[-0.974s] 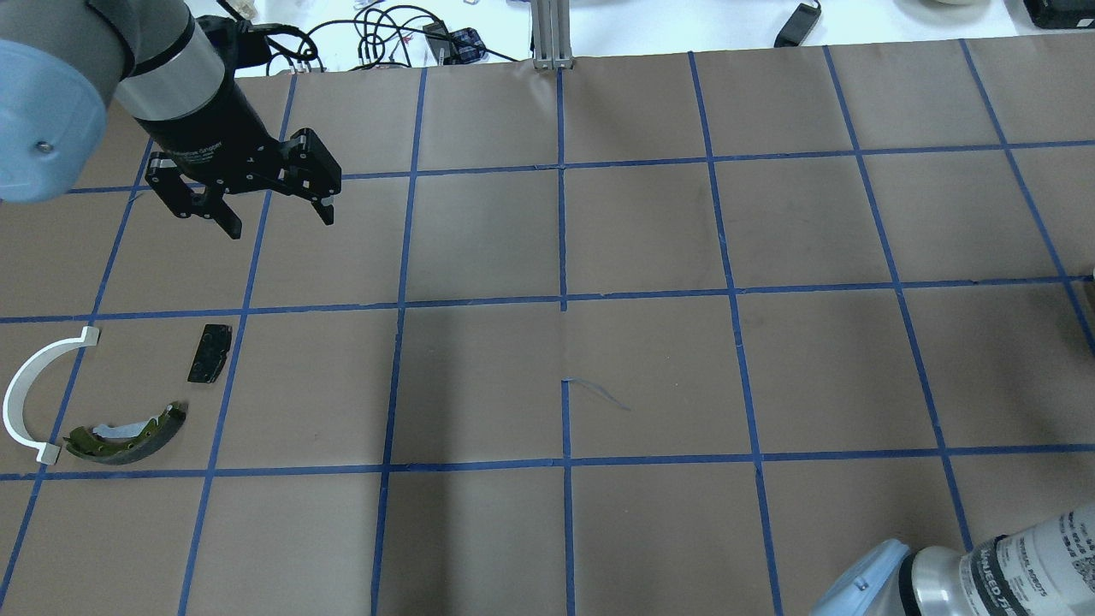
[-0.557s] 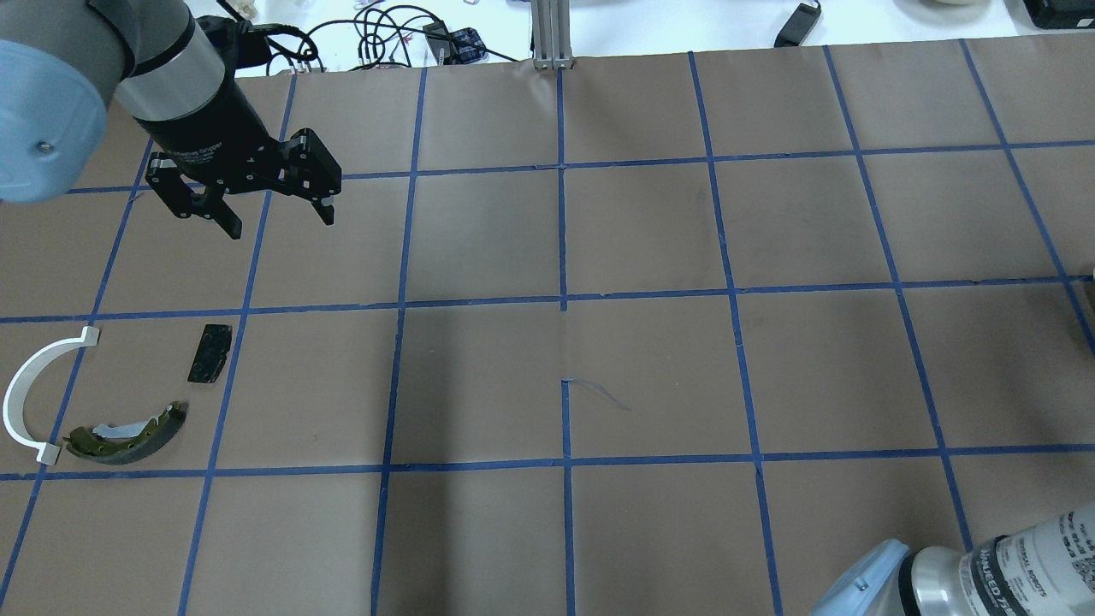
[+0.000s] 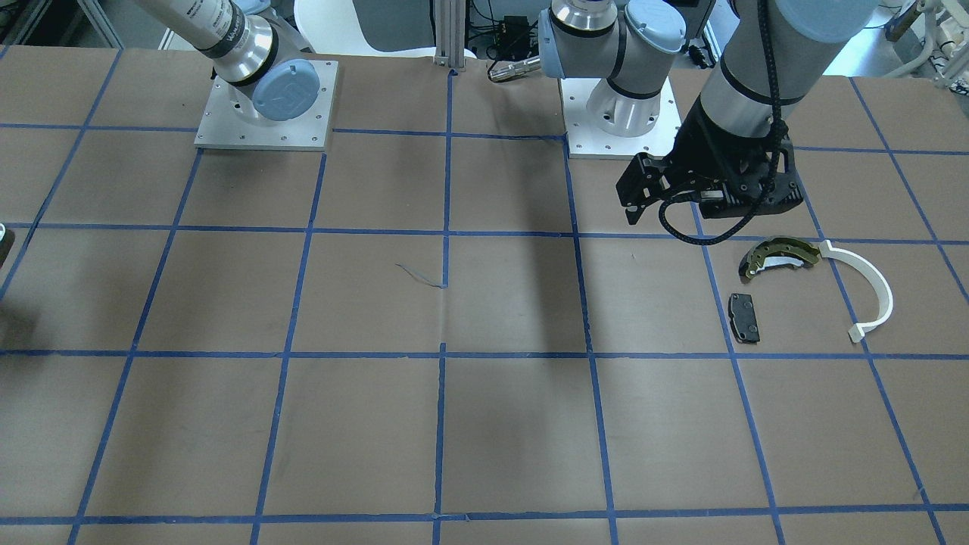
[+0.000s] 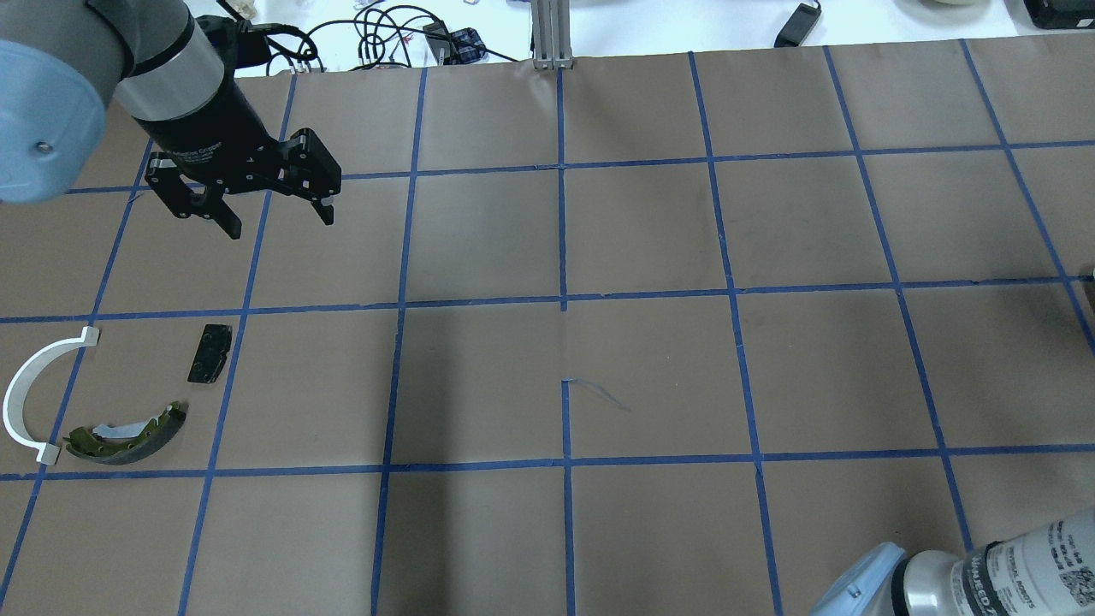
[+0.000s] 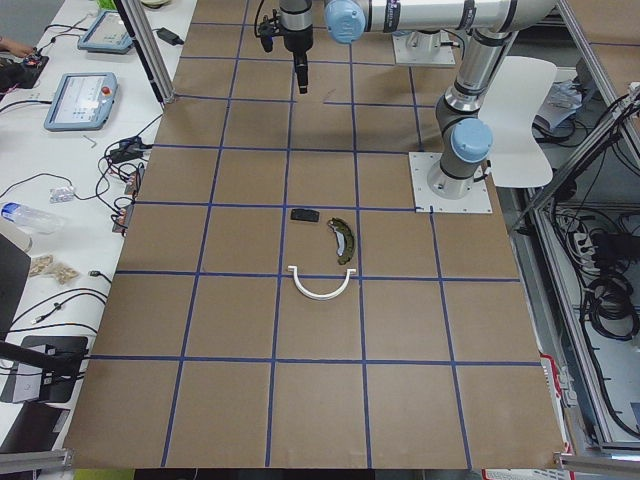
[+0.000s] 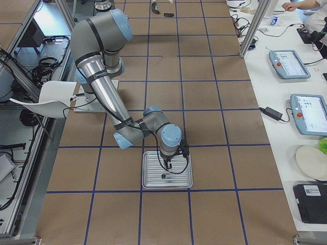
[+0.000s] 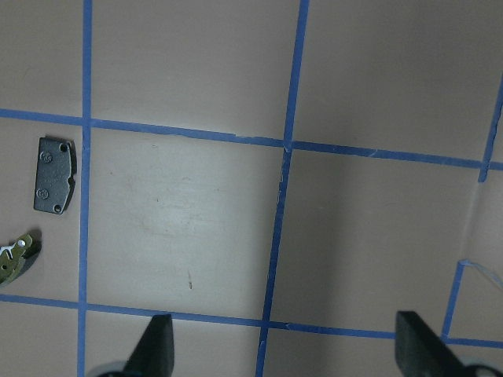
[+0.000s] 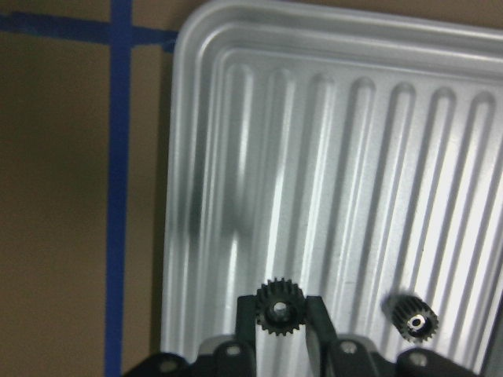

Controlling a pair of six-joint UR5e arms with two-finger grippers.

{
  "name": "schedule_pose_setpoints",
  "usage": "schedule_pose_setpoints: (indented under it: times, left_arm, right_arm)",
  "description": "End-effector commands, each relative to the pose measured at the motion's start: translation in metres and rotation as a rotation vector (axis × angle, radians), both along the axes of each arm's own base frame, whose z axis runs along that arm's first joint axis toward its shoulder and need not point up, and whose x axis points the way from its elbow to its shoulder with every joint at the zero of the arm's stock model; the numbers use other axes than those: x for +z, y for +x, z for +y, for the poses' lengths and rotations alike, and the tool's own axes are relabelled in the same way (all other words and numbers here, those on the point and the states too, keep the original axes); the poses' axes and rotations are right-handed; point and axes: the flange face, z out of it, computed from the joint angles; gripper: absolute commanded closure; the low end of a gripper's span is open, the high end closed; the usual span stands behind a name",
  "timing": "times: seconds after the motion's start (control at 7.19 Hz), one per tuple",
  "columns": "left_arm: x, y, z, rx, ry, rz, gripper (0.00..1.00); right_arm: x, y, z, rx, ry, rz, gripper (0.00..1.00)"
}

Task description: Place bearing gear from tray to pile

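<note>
Over the ribbed silver metal tray (image 8: 354, 157), near its lower left corner in the wrist view, the right gripper (image 8: 279, 318) was closed on a small black toothed bearing gear (image 8: 277, 305), one finger pressed to each side of it. Could not tell whether the gear was lifted clear of the tray floor. A second black gear (image 8: 412, 317) with a pale bore lay on the tray just beside the held one, apart from it. In the right side view the tray (image 6: 151, 182) sat on the brown paper table with blue tape grid (image 4: 650, 359).

Well apart from the tray, at the opposite end of the table, lay the pile: an olive-gold curved brake shoe (image 4: 128, 432), a white curved plastic arc (image 4: 24, 385) and a small dark grey rectangular pad (image 4: 210, 352). The arc's end was just beside the shoe's end; the pad lay apart from both.

Also far from the tray, the left gripper (image 4: 281, 224) hung above bare table near the pile, jaws spread wide and empty, fingertips (image 7: 155, 345) off the paper.
</note>
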Motion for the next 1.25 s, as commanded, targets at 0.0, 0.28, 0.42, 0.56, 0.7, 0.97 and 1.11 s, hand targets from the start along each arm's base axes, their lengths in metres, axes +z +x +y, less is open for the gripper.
schedule_pose_setpoints:
  times: [0.0,0.28,0.42,0.56,0.7,0.97,1.11]
  left_arm:
    - [0.0,0.0,0.0,0.0,0.001,0.0,0.0]
    - [0.001,0.0,0.001,0.0,0.0,-0.002,0.0]
    - [0.0,0.0,0.0,0.0,0.001,-0.001,0.0]
    - [0.001,0.0,0.001,0.0,0.0,-0.002,0.0]
    - [0.001,0.0,0.001,0.0,0.0,-0.002,0.0]
    - [0.001,0.0,0.001,0.0,0.0,-0.002,0.0]
    - [0.0,0.002,0.001,-0.001,0.004,-0.017,0.0]
  right_arm:
    - [0.061,0.122,-0.055,-0.021,0.002,-0.018,0.98]
    - [0.092,0.291,-0.098,-0.131,0.021,-0.086,0.97]
    - [0.09,0.372,-0.11,-0.224,0.042,-0.121,0.96]
    - [0.092,0.453,-0.112,-0.274,0.051,-0.115,0.95]
    - [0.085,0.527,-0.104,-0.33,0.078,-0.102,0.95]
    - [0.068,0.667,-0.076,-0.409,0.093,-0.144,0.95]
    - [0.048,0.709,-0.069,-0.423,0.103,-0.148,0.95]
